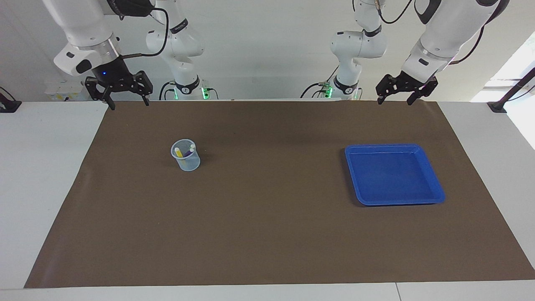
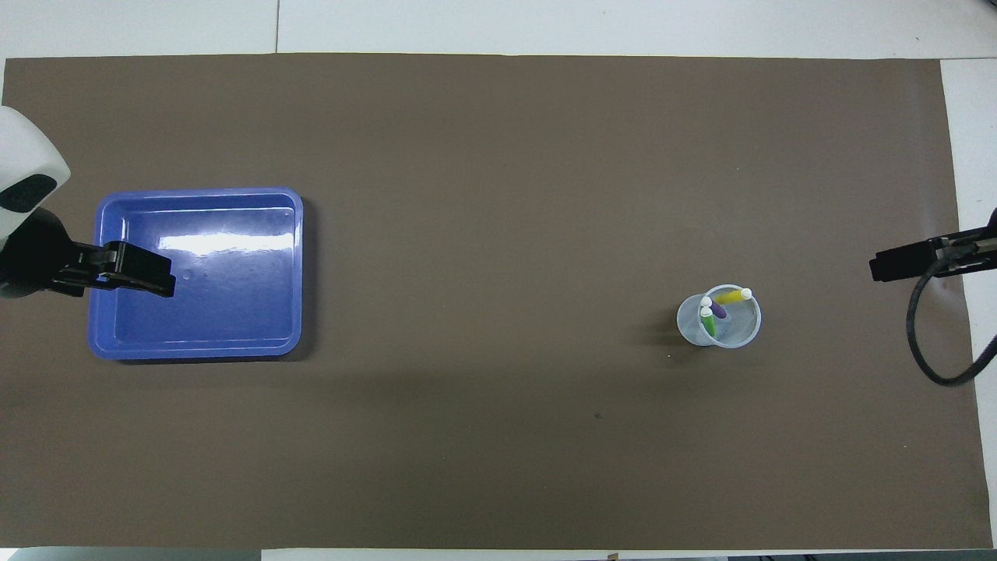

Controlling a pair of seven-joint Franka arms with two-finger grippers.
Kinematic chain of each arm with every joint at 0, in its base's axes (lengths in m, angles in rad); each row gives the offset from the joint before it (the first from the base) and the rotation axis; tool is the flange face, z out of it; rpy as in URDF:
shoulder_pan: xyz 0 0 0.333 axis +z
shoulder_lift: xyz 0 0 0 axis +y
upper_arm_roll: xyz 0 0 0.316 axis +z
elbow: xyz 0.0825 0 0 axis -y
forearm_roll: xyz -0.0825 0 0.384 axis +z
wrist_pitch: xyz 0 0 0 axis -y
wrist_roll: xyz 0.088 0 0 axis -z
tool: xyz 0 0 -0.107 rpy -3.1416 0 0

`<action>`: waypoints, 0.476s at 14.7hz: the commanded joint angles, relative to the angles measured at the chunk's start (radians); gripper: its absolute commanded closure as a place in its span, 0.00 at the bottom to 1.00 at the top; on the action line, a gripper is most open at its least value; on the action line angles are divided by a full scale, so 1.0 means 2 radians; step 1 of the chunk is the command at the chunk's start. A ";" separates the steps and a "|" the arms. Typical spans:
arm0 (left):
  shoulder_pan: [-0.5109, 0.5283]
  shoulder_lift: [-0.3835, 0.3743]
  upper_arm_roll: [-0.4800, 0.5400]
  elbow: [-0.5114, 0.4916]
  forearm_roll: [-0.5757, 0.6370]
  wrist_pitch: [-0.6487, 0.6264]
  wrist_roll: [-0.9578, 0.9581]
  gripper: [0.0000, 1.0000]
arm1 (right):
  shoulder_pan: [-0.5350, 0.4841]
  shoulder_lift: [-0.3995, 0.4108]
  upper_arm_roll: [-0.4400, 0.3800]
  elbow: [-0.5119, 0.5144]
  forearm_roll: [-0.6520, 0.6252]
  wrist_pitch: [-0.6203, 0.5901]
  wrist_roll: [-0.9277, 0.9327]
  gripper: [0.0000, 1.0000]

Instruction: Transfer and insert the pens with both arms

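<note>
A clear plastic cup (image 2: 719,315) stands on the brown mat (image 2: 483,234) toward the right arm's end of the desk, holding a yellow pen (image 2: 733,296), a purple pen (image 2: 716,309) and a green pen (image 2: 707,321). A blue tray (image 2: 234,347) lies well apart from the cup, toward the left arm's end.

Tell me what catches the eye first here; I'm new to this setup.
A bright blue square plastic tray lies bare on the brown mat toward the left arm's end. Toward the right arm's end stands a small clear plastic cup holding green, yellow and purple marker pens. The left gripper and right gripper hang open, raised.
</note>
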 commanded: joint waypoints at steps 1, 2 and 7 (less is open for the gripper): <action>0.009 0.000 -0.003 -0.005 0.008 0.012 0.011 0.00 | -0.011 0.008 0.006 0.006 -0.009 -0.005 0.019 0.00; 0.009 0.012 -0.003 0.008 0.008 0.002 0.011 0.00 | -0.005 0.017 -0.005 0.024 -0.009 -0.013 0.019 0.00; 0.010 0.017 -0.003 0.039 0.008 -0.021 0.011 0.00 | 0.044 0.038 -0.061 0.033 -0.011 -0.010 0.023 0.00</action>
